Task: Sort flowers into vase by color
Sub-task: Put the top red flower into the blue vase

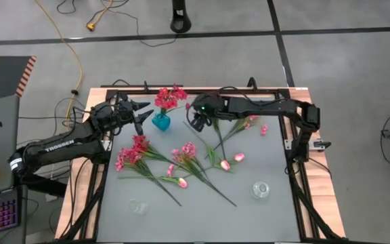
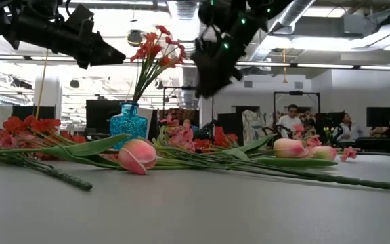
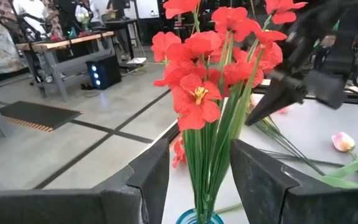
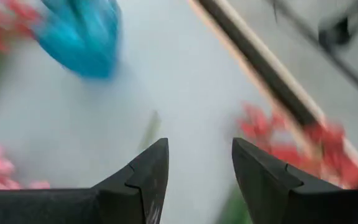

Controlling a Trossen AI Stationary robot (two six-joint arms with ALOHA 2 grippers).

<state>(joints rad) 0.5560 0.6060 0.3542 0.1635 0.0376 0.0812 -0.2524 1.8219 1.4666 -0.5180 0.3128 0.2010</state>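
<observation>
A blue glass vase (image 1: 161,122) stands near the table's far edge with a bunch of red flowers (image 1: 170,98) in it. My left gripper (image 1: 143,112) hovers open just left of it; in its wrist view the red flowers (image 3: 210,68) and their stems rise beyond the open fingers (image 3: 151,177). My right gripper (image 1: 196,124) is open above the table just right of the vase, and its wrist view shows the vase (image 4: 82,37). Loose sprigs lie flat on the table: a red cluster (image 1: 131,152), a pink cluster (image 1: 185,152), pale tulip buds (image 1: 225,165) and more stems (image 1: 244,123).
Two clear glass vases stand near the table's near edge, one at the right (image 1: 261,190) and one at the left (image 1: 137,207). The table's black frame rail (image 1: 202,90) runs just behind the blue vase. People sit at desks in the room beyond (image 2: 291,116).
</observation>
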